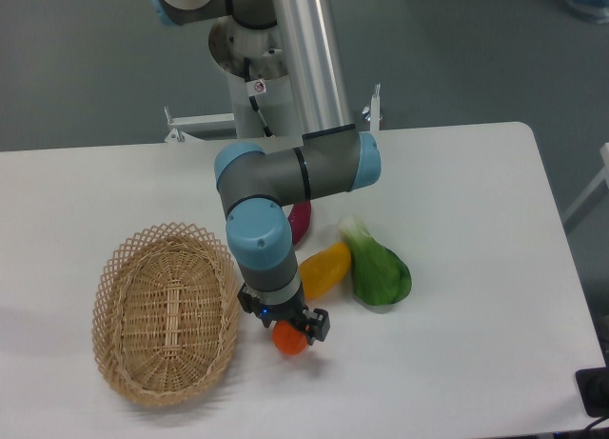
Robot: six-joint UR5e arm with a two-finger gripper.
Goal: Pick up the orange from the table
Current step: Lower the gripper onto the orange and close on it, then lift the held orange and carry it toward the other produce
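Note:
The orange (pixel 289 340) is small, rounded and orange-red, and sits low at the front middle of the white table (pixel 476 268). My gripper (pixel 291 327) points down right over it. Its black fingers (pixel 320 326) are wide open and do not hold the fruit. The top of the orange is hidden under the gripper. I cannot tell whether the orange rests on the table or is just off it.
A woven wicker basket (pixel 166 310) lies just left of the gripper. A yellow-orange mango-like fruit (pixel 325 269) and a green vegetable (pixel 378 268) lie just behind and to the right. A dark red item (pixel 301 220) is partly hidden behind the arm.

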